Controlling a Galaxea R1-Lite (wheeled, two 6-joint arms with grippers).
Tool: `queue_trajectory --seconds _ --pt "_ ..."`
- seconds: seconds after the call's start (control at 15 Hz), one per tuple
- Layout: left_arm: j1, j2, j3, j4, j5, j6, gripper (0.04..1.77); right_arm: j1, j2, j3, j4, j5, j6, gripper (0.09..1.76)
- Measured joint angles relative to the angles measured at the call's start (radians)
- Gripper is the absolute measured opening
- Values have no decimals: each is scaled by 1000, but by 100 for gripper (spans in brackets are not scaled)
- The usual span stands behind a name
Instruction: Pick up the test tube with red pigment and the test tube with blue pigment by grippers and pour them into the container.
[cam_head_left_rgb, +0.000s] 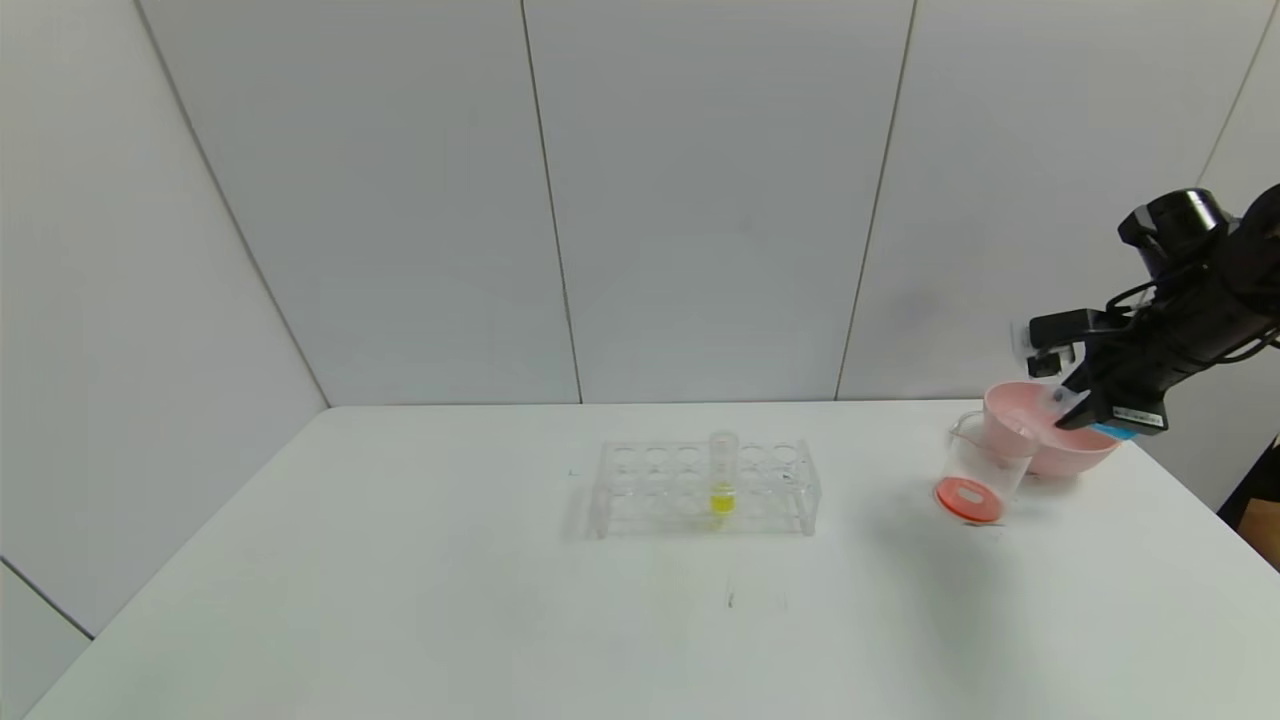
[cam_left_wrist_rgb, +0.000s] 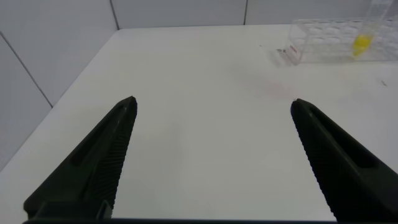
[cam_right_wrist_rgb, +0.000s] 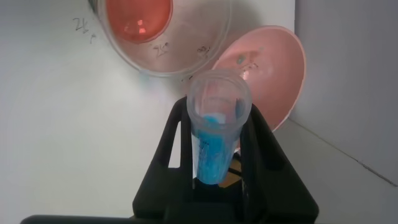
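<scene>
Blue-filled test tube (cam_right_wrist_rgb: 214, 134) sits clamped in the right end effector (cam_right_wrist_rgb: 219, 155) — above the pink bowl (cam_head_left_rgb: 1070, 455) — left end effector (cam_left_wrist_rgb: 211, 155) wide apart.

Pale grey panelled wall (cam_head_left_rgb: 700, 200) behind the far edge of a white worktop (cam_head_left_rgb: 400, 560), split by thin dark vertical seams. A second wall (cam_head_left_rgb: 120, 300) of the same panels along the worktop's left edge, meeting the back wall at the far left corner. Matte, plain surface across the worktop, with a faint dark mark (cam_head_left_rgb: 731, 600) toward the near edge, right of centre. Soft, even light, casting only weak shadows. Beyond the right edge, near the far right corner, a dark strip and a patch of brown floor (cam_head_left_rgb: 1262, 525).
</scene>
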Motion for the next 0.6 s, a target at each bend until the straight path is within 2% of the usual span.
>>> queue_trajectory --seconds 0.6 --pt "0 0 0 0 0 0 176 44 -8 -4 36 -103 -19 50"
